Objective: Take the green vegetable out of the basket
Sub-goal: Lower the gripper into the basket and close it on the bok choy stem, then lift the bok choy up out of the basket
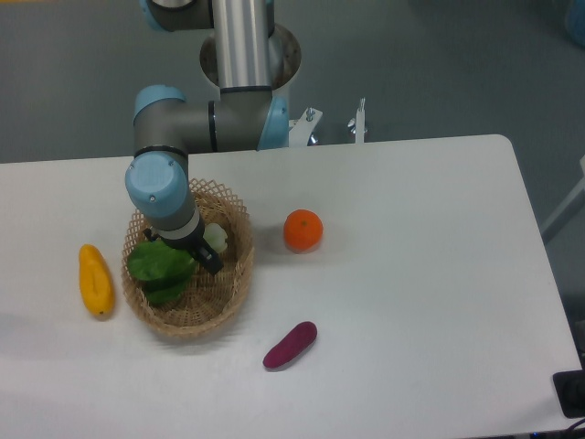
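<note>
The green vegetable (161,271) lies in the tan wicker basket (236,294), with its dark leaves to the left and its pale stem base (216,238) toward the right. My gripper (194,255) hangs straight above it, down inside the basket. One dark finger (208,262) shows between the leaves and the stem. The blue wrist covers the rest of the fingers, so their spread and any contact with the vegetable are hidden.
A yellow oblong fruit (95,280) lies left of the basket. An orange (303,230) sits to its right, and a purple oblong vegetable (291,345) lies in front of it on the white table.
</note>
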